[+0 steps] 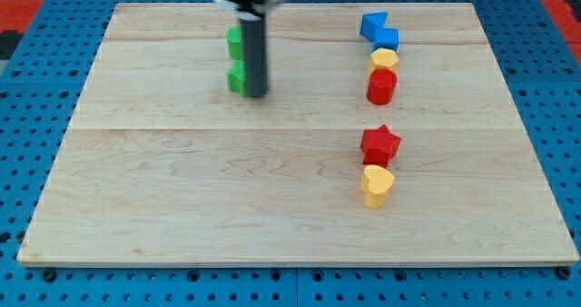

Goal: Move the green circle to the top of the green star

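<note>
A pale wooden board (272,189) lies on a blue pegboard (36,125). Near the board's top edge, left of centre, a dark rod comes down from above; my tip (255,94) rests on the board. It has no jaws and grasps nothing; it can only push. Two green blocks sit just left of the rod, partly hidden behind it: an upper green block (234,42) and a lower green block (237,78), the lower one touching or almost touching the rod. Their shapes cannot be told apart, so which is the circle and which the star is unclear.

Toward the top right corner a column runs downward: blue block (373,24), blue block (387,39), yellow block (384,58), red cylinder (381,86). Lower, right of centre, a red star (379,144) sits above a yellow heart (376,184).

Risk, as a judgement: the greens sit so close that pushing one may drag the other along, or send it off the top edge
</note>
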Robot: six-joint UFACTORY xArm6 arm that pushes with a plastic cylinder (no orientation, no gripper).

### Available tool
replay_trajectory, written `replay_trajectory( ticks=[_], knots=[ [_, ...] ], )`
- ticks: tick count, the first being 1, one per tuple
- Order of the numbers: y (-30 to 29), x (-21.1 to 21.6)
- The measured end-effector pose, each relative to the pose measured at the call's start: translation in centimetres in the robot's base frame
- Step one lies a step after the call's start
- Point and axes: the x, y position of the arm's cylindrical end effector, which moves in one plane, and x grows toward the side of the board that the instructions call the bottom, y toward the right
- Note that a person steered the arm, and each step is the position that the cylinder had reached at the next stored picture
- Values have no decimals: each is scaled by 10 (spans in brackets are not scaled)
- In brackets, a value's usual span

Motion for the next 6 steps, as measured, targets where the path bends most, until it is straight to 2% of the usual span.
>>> replay_trajectory(
  ticks=[1, 2, 3, 4, 5, 6],
  knots=[
    [-26, -23],
    [-17, -4],
    [18, -22],
    [49, -63],
    [54, -81],
    [-8, -86]
  ],
)
